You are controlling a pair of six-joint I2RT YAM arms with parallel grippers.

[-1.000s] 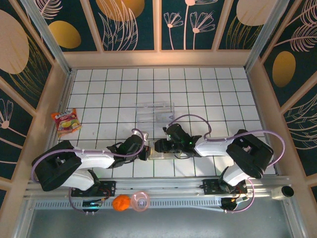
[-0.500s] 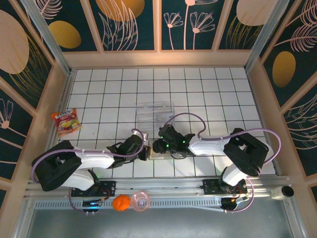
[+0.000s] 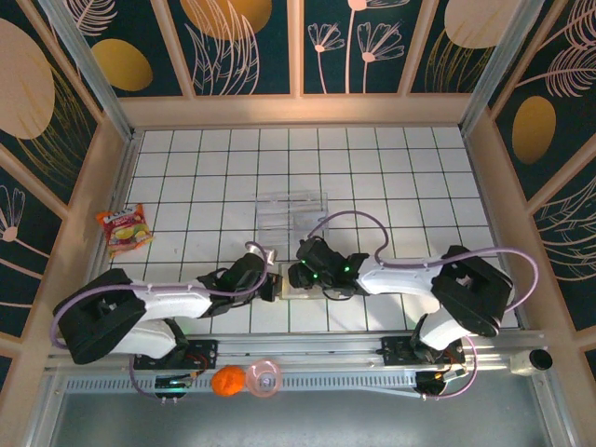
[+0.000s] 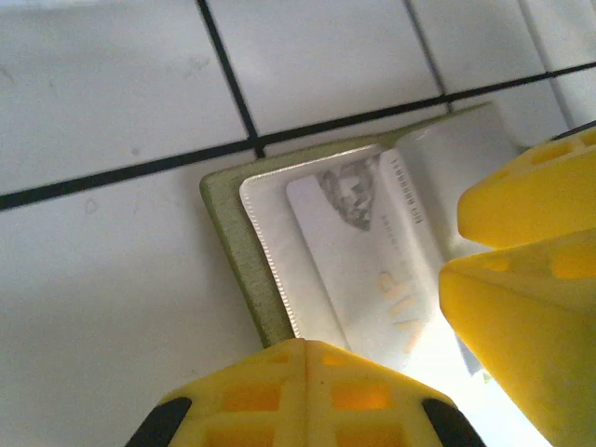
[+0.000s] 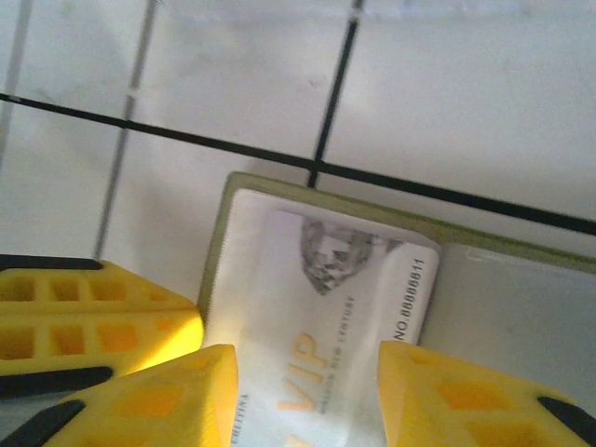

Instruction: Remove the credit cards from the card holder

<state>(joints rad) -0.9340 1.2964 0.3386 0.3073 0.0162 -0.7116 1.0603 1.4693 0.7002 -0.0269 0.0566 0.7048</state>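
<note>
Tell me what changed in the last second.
The right tool turned slightly over the open card holder, jaws open astride the credit card. Nothing grabbed or released. The left tool stayed shut at the holder's edge; holder and tray unmoved.

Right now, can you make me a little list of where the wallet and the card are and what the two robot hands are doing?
card holder: lying open on the white tiled table, between the two grippers
credit card: tucked in a pocket, "VIP" printed on it
left gripper: shut, tips at the card holder's edge
right gripper: open, a finger over each side of the card
also there: clear tray farther back, snack packet far left
</note>
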